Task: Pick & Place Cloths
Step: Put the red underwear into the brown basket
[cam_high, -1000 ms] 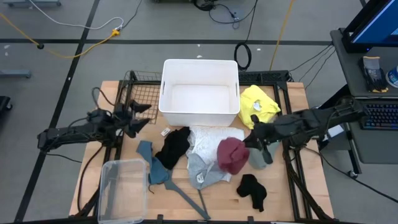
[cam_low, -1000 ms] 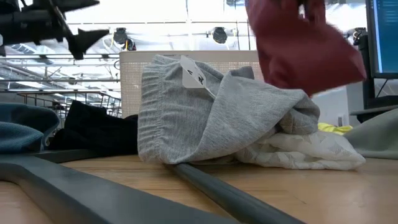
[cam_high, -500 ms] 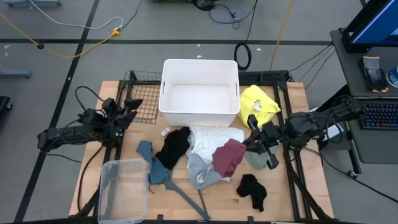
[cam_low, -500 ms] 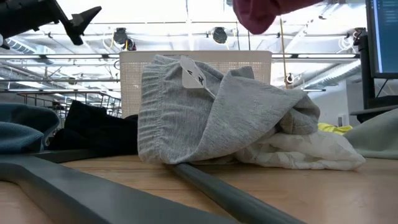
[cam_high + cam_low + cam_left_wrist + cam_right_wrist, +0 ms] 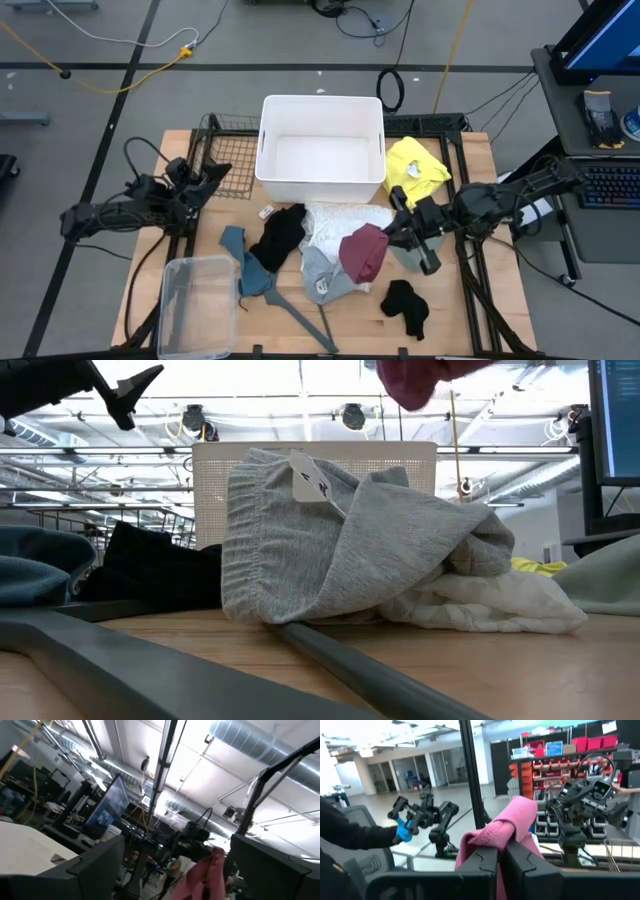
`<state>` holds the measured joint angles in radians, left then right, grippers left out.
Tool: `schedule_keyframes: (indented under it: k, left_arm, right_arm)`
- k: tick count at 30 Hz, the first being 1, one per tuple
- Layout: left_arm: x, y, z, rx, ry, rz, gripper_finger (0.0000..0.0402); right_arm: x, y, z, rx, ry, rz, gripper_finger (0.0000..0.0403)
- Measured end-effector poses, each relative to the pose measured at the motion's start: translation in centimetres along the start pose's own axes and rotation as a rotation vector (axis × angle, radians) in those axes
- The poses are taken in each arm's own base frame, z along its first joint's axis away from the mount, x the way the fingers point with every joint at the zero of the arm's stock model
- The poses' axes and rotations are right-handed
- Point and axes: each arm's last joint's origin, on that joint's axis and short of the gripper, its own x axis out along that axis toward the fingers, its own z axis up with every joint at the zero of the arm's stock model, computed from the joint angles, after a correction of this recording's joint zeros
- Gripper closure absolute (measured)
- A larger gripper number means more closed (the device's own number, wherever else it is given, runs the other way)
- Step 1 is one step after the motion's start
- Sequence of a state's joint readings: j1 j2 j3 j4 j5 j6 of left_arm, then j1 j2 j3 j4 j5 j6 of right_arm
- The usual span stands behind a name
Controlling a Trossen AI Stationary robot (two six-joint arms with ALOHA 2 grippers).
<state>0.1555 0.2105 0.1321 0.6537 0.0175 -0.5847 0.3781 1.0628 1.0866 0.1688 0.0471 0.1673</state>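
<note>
Maroon soft fabric cloth (image 5: 363, 252) hangs pinched in right gripper (image 5: 391, 232), fingers (image 5: 485, 860) closed on its top edge, lifted clear of wooden surface (image 5: 465, 320). Landmark: white rectangular plastic bin (image 5: 322, 148). Cloth sits in front of bin's right front corner, above cloth pile; long axis hangs downward from fingers. Bin lies beyond fingers, slightly leftward. Right arm nearer. Left gripper (image 5: 208, 176) waits beside bin's left wall, fingers apart, empty.

Your right gripper (image 5: 396, 233) is hanging raised over the table's middle, fingers (image 5: 485, 862) clamped tight together; your left gripper (image 5: 212, 176) is waiting lifted at the left side, fingers spread.
</note>
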Motion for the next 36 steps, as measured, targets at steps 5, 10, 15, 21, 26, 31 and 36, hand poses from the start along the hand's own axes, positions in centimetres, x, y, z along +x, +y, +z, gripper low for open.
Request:
schedule_keyframes:
  k: [5,10,15,21,26,31,36]
  left_arm:
    - [1.5,-0.9,0.6,0.012,0.035,-0.020,0.0037]
    - [4.1,-1.6,1.0,0.070,0.074,0.012,0.0037]
    - [7.7,-2.6,1.2,0.111,0.132,0.002,0.0037]
    - [11.9,-3.8,0.5,0.149,0.204,-0.047,0.0037]
    - [15.0,-4.8,-0.5,0.146,0.288,-0.103,0.0037]
    - [17.6,-5.5,-1.7,0.154,0.328,-0.128,0.0037]
    - [20.0,-6.3,-3.1,0.163,0.355,-0.152,0.0037]
  right_arm:
    - [0.7,-0.4,0.1,0.000,-0.051,-0.012,0.0403]
    - [1.4,-1.1,0.2,-0.001,-0.093,-0.031,0.0403]
    - [1.9,-1.7,0.3,-0.004,-0.129,-0.050,0.0403]
    - [2.2,-2.4,0.6,-0.011,-0.173,-0.041,0.0403]
    - [2.3,-2.8,0.7,-0.017,-0.188,-0.036,0.0403]
    - [2.3,-3.3,0.7,-0.021,-0.189,-0.056,0.0403]
    - [2.6,-4.0,0.4,-0.025,-0.179,-0.082,0.0403]
